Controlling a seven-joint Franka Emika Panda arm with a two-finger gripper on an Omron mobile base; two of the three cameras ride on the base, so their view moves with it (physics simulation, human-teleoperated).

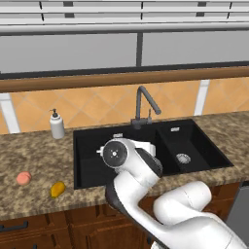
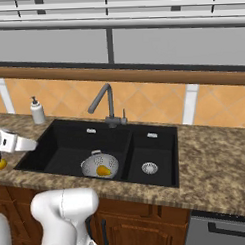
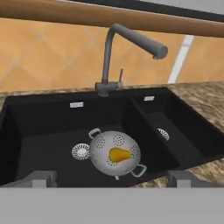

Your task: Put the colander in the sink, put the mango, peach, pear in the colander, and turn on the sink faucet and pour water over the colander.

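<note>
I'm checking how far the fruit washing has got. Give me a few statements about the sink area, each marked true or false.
1. The colander sits in the larger basin of the sink. True.
2. Water is running from the faucet. False: no stream shows.
3. The peach lies in the colander. False: it is on the counter, left of the sink.
4. One yellow-orange fruit lies in the colander. True.

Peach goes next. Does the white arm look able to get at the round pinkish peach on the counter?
Probably yes: the peach lies uncovered on the speckled counter, apart from the orange-yellow fruit.
</note>
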